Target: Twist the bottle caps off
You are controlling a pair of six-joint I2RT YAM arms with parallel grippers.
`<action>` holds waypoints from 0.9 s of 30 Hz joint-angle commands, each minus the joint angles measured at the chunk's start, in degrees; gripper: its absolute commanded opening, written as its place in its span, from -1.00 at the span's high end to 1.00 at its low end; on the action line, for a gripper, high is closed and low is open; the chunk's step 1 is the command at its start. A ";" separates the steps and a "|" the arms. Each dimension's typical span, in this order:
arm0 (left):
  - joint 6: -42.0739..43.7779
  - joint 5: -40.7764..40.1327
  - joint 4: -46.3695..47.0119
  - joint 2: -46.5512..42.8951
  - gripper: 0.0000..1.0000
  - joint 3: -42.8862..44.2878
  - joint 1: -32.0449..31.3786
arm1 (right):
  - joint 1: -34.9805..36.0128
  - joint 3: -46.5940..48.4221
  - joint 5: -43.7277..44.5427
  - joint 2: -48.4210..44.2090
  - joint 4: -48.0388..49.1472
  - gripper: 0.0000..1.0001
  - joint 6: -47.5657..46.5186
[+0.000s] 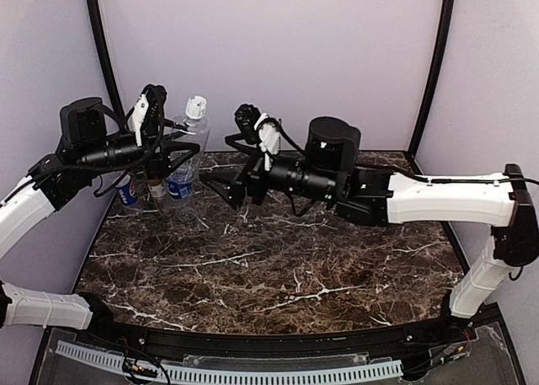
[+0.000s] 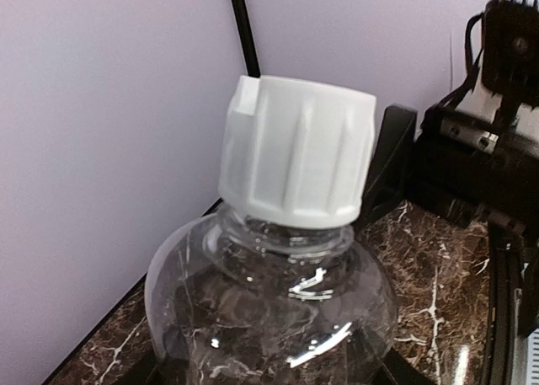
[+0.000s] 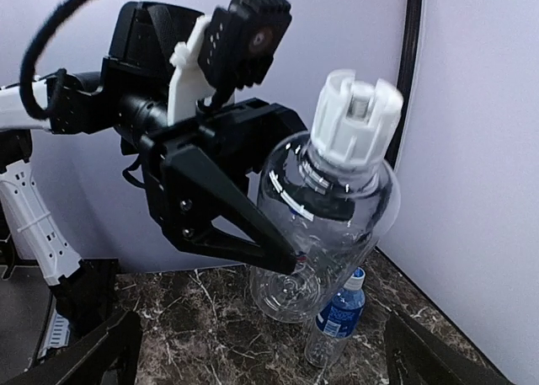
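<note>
Step in hand: presenting the clear unlabelled plastic bottle (image 3: pixel 328 225) for uncapping. The left gripper (image 3: pixel 282 191) is clamped around the bottle's body and holds it tilted above the dark marble table (image 1: pixel 278 267), near the back left corner. The ribbed white screw cap (image 3: pixel 354 120) sits on the neck. The right gripper (image 1: pixel 227 189) faces it, jaws spread wide and grasping nothing. The next move likely calls for the right jaws to close squarely around the cap and twist, while the left resists rotation.

top: high, from near edge, over table (image 1: pixel 278 267) | left wrist: close on clear bottle (image 2: pixel 269 318) | right wrist: farther, same bottle
</note>
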 commanded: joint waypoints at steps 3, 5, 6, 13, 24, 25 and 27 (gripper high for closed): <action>18.15 -16.44 -4.04 -2.13 0.09 -2.50 -5.72 | -0.04 8.20 3.41 -7.51 -29.45 -0.97 4.13; 22.32 -21.37 -3.54 -2.11 0.10 -3.07 -9.08 | 0.02 11.88 7.05 -6.60 -31.58 -0.95 9.87; 23.38 -24.57 -3.21 -1.93 0.10 -3.40 -10.01 | 0.09 14.07 9.43 -5.53 -33.20 -0.88 12.23; 24.63 -30.43 -1.80 -0.88 0.10 -3.41 -12.21 | 0.93 23.77 17.31 1.07 -37.98 -0.63 18.12; 27.06 -30.40 -2.27 -0.66 0.11 -3.82 -13.72 | 0.83 30.20 15.21 6.72 -38.28 -0.40 19.14; 27.43 -30.50 -2.22 -0.66 0.11 -3.85 -13.74 | 0.71 30.50 14.97 7.08 -38.25 -0.35 19.13; 27.84 -30.72 -2.25 -0.60 0.11 -3.81 -13.75 | 0.43 30.72 13.88 7.12 -38.12 -0.19 19.18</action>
